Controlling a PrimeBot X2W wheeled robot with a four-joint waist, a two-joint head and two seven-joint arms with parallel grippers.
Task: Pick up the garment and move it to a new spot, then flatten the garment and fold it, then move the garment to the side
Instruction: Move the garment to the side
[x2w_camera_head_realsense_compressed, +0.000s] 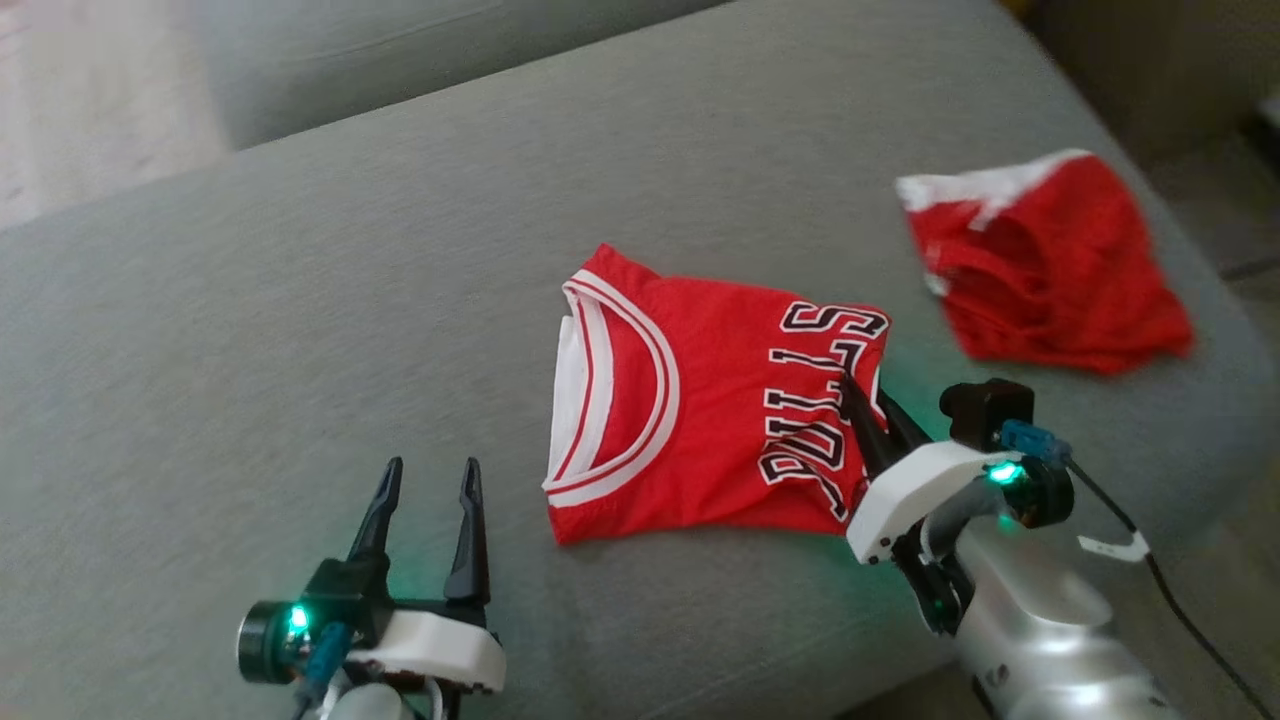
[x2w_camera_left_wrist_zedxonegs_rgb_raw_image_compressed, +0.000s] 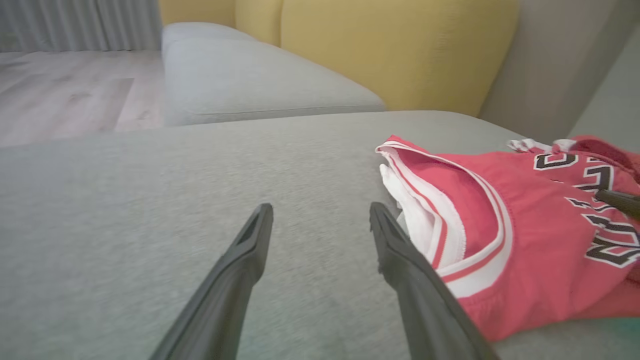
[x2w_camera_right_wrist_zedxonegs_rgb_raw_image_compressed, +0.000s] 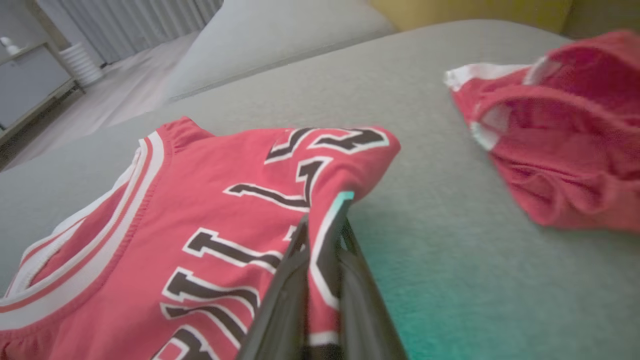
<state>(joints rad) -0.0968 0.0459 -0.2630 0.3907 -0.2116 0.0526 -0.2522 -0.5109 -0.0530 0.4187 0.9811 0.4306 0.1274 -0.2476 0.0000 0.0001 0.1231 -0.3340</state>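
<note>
The garment, a red jersey (x2w_camera_head_realsense_compressed: 700, 400) with white trim and black lettering, lies partly folded on the grey sofa seat (x2w_camera_head_realsense_compressed: 300, 300). At the jersey's right edge, over the lettering, my right gripper (x2w_camera_head_realsense_compressed: 865, 395) is shut on a pinch of the fabric. In the right wrist view the cloth (x2w_camera_right_wrist_zedxonegs_rgb_raw_image_compressed: 200, 200) is caught between the closed fingers of that gripper (x2w_camera_right_wrist_zedxonegs_rgb_raw_image_compressed: 325, 220) and lifted slightly. My left gripper (x2w_camera_head_realsense_compressed: 430, 470) stands open near the front left, just left of the jersey's collar (x2w_camera_left_wrist_zedxonegs_rgb_raw_image_compressed: 450, 220), with nothing between its fingers (x2w_camera_left_wrist_zedxonegs_rgb_raw_image_compressed: 250, 250).
A second red garment with a white band (x2w_camera_head_realsense_compressed: 1050, 270) lies crumpled at the seat's far right (x2w_camera_right_wrist_zedxonegs_rgb_raw_image_compressed: 565, 150). Yellow back cushions (x2w_camera_left_wrist_zedxonegs_rgb_raw_image_compressed: 400, 50) rise behind the seat. Another grey seat (x2w_camera_left_wrist_zedxonegs_rgb_raw_image_compressed: 250, 80) and wooden floor (x2w_camera_left_wrist_zedxonegs_rgb_raw_image_compressed: 60, 90) lie beyond. A black cable (x2w_camera_head_realsense_compressed: 1180, 600) trails by my right arm.
</note>
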